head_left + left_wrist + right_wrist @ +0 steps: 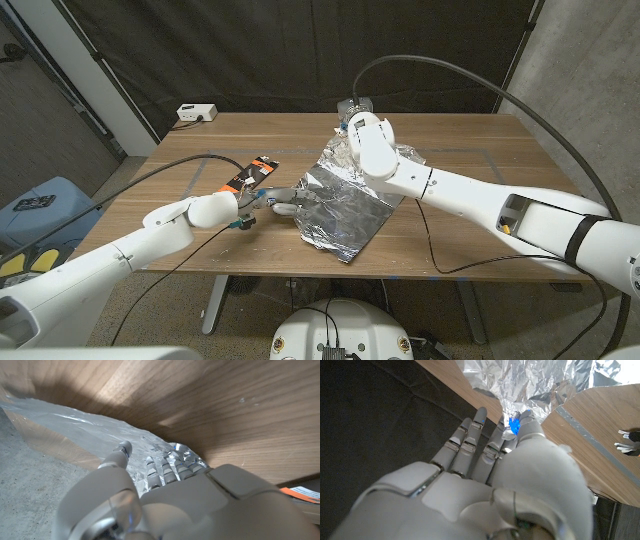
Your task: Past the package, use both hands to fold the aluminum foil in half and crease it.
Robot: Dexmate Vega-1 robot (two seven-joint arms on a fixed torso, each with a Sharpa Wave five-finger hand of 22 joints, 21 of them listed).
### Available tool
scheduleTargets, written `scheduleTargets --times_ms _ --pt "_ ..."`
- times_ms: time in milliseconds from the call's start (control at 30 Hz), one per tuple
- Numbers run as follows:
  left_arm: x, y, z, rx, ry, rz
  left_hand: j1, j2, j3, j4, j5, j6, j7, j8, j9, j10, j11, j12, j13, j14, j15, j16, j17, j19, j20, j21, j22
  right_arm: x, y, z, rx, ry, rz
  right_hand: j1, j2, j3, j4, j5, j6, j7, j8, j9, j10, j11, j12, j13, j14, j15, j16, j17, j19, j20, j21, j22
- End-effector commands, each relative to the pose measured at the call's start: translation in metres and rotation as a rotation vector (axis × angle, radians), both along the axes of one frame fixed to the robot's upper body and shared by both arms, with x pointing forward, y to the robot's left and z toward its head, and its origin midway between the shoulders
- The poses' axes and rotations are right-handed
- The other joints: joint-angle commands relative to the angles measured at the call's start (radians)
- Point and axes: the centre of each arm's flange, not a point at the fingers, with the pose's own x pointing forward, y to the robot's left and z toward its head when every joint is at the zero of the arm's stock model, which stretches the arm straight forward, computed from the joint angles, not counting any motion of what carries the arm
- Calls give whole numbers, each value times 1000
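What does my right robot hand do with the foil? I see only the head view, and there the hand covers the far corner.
Observer: In the right wrist view, the right robot hand pinches a crumpled corner of the foil between the thumb and the fingers.
Operator: And the left robot hand, does it hold the foil too?
Observer: In the left wrist view, the left robot hand has its fingertips on the near edge of the foil, with the thumb stretched out above the sheet. It does not grip the edge.
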Motion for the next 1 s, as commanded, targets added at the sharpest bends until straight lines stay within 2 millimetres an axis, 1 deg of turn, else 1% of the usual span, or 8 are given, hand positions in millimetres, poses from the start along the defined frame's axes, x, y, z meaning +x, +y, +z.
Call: scheduleTargets --times_ms 33,67,400,433,500,700,867,1000 --pt "4 -11 -3 -20 -6 -8 8 0 8 -1 10 6 1 6 3 3 4 -1 1 4 -2 5 4 87 79 9 6 -24 7 8 -22 -8 -13 13 2 -9 -2 -4 7 13 -3 1 2 11 -6 6 8 -124 2 4 9 -62 8 3" --pt "4 -12 -3 -20 -5 -17 9 0 8 -1 10 6 1 6 3 4 4 -1 1 4 -1 5 4 88 79 8 6 -26 7 9 -22 -6 -14 15 3 -9 -2 -5 7 16 -5 1 5 20 -5 6 7 -124 2 4 9 -61 8 3" --pt "6 -15 -5 -39 2 -20 10 -1 10 -2 10 9 6 6 3 5 10 0 1 6 3 5 4 92 81 7 6 -32 15 3 -16 31 -28 14 5 -16 1 -11 13 28 -8 1 5 30 -5 6 6 -119 2 5 9 -54 8 4" --pt "6 -14 -5 -41 4 -21 11 -1 10 -2 11 10 5 6 3 5 9 -1 1 6 3 5 4 92 81 6 6 -33 16 3 -14 34 -29 15 5 -16 1 -12 15 29 -9 1 5 41 -5 7 7 -119 2 6 9 -54 8 4" --pt "7 -14 -5 -44 4 -13 11 -1 10 -2 11 10 6 6 3 5 11 0 1 7 3 5 4 93 82 6 6 -34 18 2 -13 38 -31 15 6 -18 1 -13 15 33 -10 1 6 40 -4 7 6 -119 2 6 9 -53 8 4" --pt "10 -13 -4 -69 7 -5 11 -1 10 -2 11 13 8 6 3 6 16 0 1 8 6 5 5 95 84 5 6 -32 23 -4 -9 63 -34 14 8 -20 3 -16 14 36 -15 1 9 48 -1 9 5 -117 2 7 8 -52 7 4" --pt "12 -14 0 -80 3 -10 10 -2 10 -2 11 14 10 6 3 8 17 0 1 9 9 5 5 96 84 4 7 -31 26 -8 -10 80 -43 14 10 -22 3 -18 13 41 -17 1 7 49 -1 10 5 -115 2 7 8 -50 7 4" --pt "15 -14 3 -94 -5 -3 10 -3 9 -1 11 14 12 6 4 8 17 0 1 10 10 5 5 98 85 4 7 -29 28 -11 -7 93 -64 17 11 -24 2 -21 14 43 -21 1 8 64 1 13 4 -112 2 7 8 -46 7 5"
